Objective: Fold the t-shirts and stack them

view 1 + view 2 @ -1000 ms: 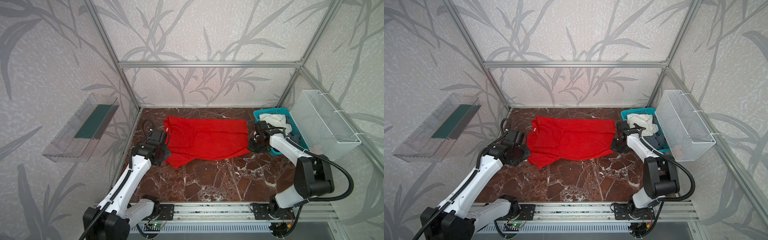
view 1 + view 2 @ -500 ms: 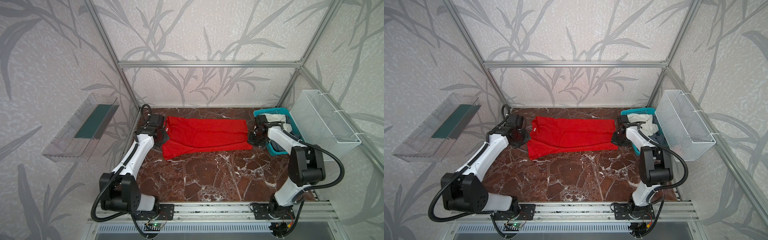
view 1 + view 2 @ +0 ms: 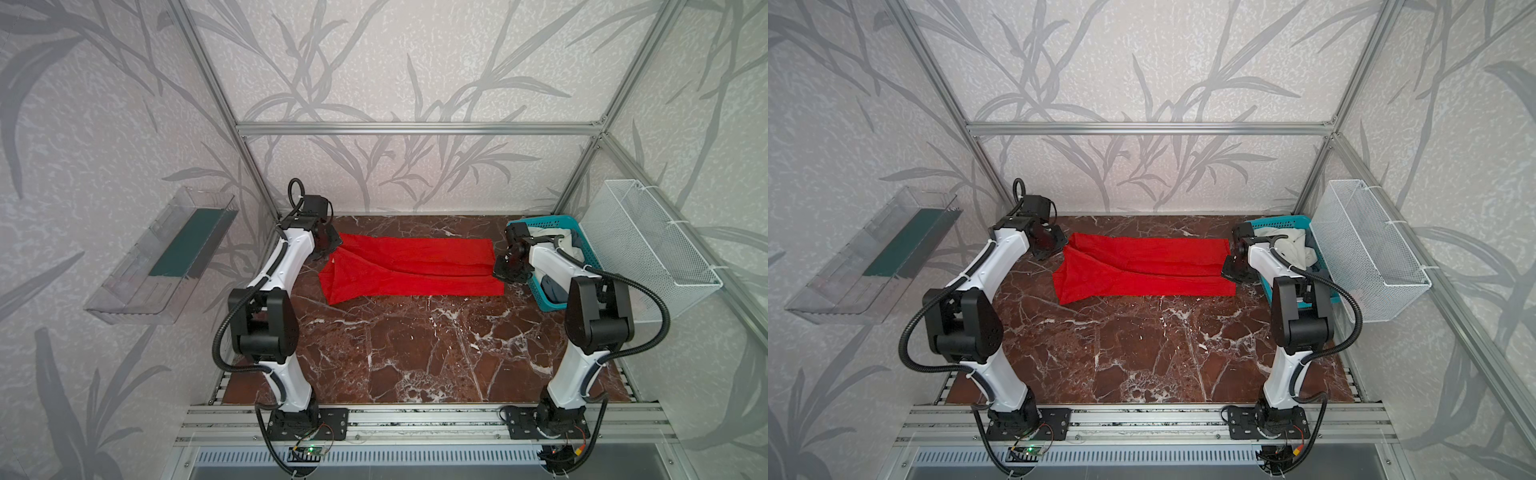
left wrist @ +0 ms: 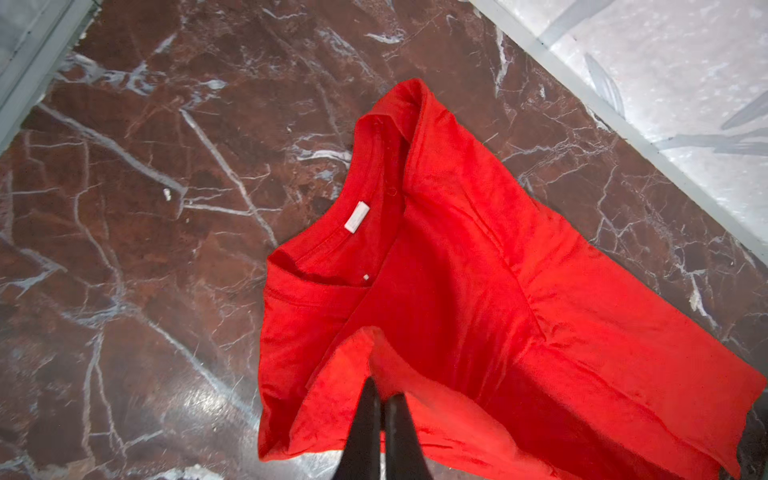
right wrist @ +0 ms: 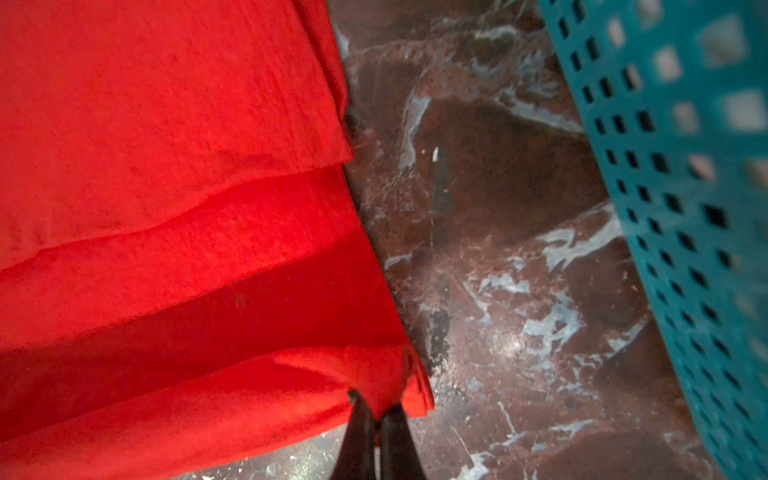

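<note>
The red t-shirt (image 3: 411,266) (image 3: 1142,270) lies as a long folded band across the back of the marble table (image 3: 395,345). My left gripper (image 3: 330,249) (image 4: 380,388) is shut on a fold of its cloth at the collar end, where a white label (image 4: 357,216) shows. At the hem end my right gripper (image 3: 503,266) (image 5: 376,405) is shut on a corner of the layered red cloth. A white t-shirt (image 3: 563,243) and a grey-blue one (image 3: 552,289) lie bunched in the teal basket (image 3: 540,220).
The teal basket (image 5: 685,166) stands close beside my right gripper at the back right. A white wire basket (image 3: 652,249) hangs on the right wall and a clear plastic tray (image 3: 166,257) on the left wall. Bare marble spreads in front of the shirt.
Both grippers have carried the shirt's near edge toward the back wall, folding it over itself. The red cloth has gone from a wide spread to a narrow band.
</note>
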You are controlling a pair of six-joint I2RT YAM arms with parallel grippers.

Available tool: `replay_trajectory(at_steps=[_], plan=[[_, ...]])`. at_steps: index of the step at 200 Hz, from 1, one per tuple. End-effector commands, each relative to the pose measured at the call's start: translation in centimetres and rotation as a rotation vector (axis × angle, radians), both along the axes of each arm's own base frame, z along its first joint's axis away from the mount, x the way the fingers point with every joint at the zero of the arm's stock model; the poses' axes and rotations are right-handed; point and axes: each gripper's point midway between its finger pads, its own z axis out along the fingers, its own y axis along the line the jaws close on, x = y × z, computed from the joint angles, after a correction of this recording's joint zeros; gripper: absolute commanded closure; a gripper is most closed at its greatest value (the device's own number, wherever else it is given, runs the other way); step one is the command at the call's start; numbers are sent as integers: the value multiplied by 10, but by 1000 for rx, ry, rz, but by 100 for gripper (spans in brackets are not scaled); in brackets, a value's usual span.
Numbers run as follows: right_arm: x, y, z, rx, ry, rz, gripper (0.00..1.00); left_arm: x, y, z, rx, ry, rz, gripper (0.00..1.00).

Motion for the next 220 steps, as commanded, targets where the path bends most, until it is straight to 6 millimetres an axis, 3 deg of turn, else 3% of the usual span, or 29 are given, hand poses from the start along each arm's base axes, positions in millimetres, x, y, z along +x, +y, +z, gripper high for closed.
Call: replay_trajectory(at_steps=[1,82,89,108,144,155,179,202,220], plan=[[11,-8,2,-24,-13,-28,100,10,2,-2,9,24,-20,100],[37,-2,-18,-5,-3,-7,97,63,1,-32,-9,67,-41,100],[41,1,-18,12,-21,5,93,67,0,-35,-10,74,-43,100],[48,5,-14,26,-63,28,69,74,-2,-43,-25,92,-44,99],[46,9,10,39,-142,48,60,88,-5,-50,-50,81,-36,98],[42,16,15,53,-150,67,59,92,-4,-53,-48,83,-29,98],[31,41,17,96,-137,134,59,105,-4,-55,-51,68,-32,78],[22,67,0,132,-100,189,60,122,-3,-47,-33,3,-58,72],[16,76,-16,155,-56,198,61,120,-2,-40,-14,-4,-69,71]])
